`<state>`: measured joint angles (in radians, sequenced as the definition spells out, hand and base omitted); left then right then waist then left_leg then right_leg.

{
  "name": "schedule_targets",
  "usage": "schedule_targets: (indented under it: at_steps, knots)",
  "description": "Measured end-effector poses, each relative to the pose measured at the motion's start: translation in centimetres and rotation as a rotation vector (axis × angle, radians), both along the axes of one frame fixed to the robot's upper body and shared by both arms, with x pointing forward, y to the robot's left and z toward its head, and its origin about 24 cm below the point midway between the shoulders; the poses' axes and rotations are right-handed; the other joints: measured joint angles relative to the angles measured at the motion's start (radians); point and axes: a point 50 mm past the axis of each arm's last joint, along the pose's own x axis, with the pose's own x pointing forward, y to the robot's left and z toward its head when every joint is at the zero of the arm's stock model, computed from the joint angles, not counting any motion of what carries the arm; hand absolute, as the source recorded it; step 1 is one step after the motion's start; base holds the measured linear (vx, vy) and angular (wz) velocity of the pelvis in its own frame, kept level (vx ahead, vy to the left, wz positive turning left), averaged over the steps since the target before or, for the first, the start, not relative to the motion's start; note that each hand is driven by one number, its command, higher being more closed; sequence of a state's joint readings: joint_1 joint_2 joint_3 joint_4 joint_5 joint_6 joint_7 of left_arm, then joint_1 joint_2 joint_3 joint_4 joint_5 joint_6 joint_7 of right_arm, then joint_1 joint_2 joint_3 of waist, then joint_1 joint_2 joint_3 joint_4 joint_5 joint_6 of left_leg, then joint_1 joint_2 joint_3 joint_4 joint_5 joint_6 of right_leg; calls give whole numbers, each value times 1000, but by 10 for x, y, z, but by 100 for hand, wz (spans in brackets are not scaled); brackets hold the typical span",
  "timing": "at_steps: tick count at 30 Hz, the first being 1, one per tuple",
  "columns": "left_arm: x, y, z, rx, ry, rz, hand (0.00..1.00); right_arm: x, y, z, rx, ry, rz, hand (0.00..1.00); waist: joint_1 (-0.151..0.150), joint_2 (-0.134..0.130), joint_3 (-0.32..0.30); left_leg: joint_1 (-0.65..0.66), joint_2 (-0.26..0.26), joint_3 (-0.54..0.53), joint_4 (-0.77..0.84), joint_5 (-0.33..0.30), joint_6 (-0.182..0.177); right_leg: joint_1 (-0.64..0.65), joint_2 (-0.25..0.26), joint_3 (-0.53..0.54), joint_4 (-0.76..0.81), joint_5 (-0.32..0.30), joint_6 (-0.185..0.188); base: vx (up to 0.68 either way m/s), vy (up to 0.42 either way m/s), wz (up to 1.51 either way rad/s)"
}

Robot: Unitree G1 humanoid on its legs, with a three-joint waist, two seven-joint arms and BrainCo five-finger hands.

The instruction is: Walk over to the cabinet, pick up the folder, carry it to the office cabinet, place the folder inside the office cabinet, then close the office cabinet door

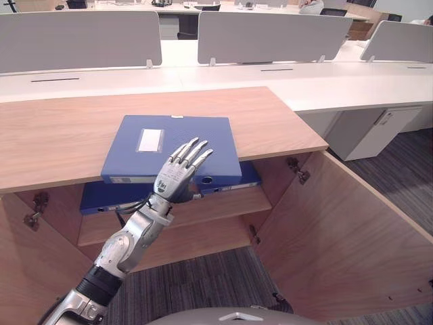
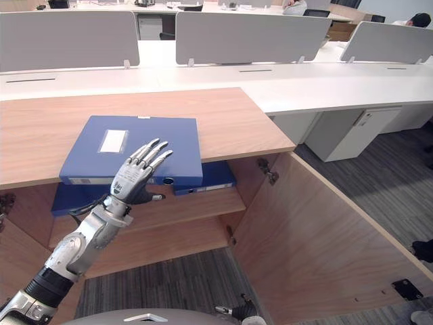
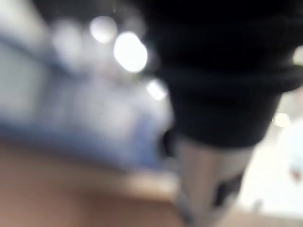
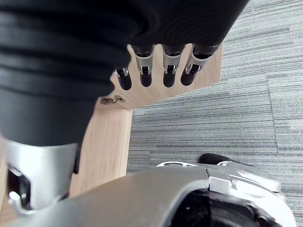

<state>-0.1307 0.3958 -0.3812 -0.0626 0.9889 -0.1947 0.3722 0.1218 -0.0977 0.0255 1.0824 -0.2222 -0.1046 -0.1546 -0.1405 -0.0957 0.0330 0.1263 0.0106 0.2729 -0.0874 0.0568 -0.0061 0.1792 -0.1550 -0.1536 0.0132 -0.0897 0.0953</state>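
The left hand is hovering, fingers spread, at the six o'clock edge of the blue folder, which is lying on the tabletop, overhanging its front. A one-sided pull risks tipping it floorward. The right hand is hanging relaxed.

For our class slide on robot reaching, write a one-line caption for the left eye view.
Open left hand hovers by a blue folder lying atop the open wooden cabinet.

Bright, even office light.
Soft shadow lay under the cabinet top; round glare spots shone in the left wrist view.
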Motion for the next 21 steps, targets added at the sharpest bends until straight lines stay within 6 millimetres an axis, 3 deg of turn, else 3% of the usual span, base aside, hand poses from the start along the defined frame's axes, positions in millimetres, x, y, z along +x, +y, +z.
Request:
schedule_targets:
  at_steps: [8,9,21]
  knots:
    - [5,9,1,-10,-3,81,0,1,0,0,1,-1,0,0,0,5,1,0,0,0,0,-1,-1,3,1,-1,-5,0,0,0,0,0]
    - [7,12,-1,-11,4,102,100,1,0,0,1,-2,-1,0,0,5,1,-1,0,0,0,-2,-1,3,1,-1,-5,0,0,0,0,0]
    - [14,28,4,-7,-33,193,100,0,-3,0,-2,-2,-17,0,-3,16,-5,-2,1,1,0,-7,-2,3,3,0,-8,0,-1,0,0,0]
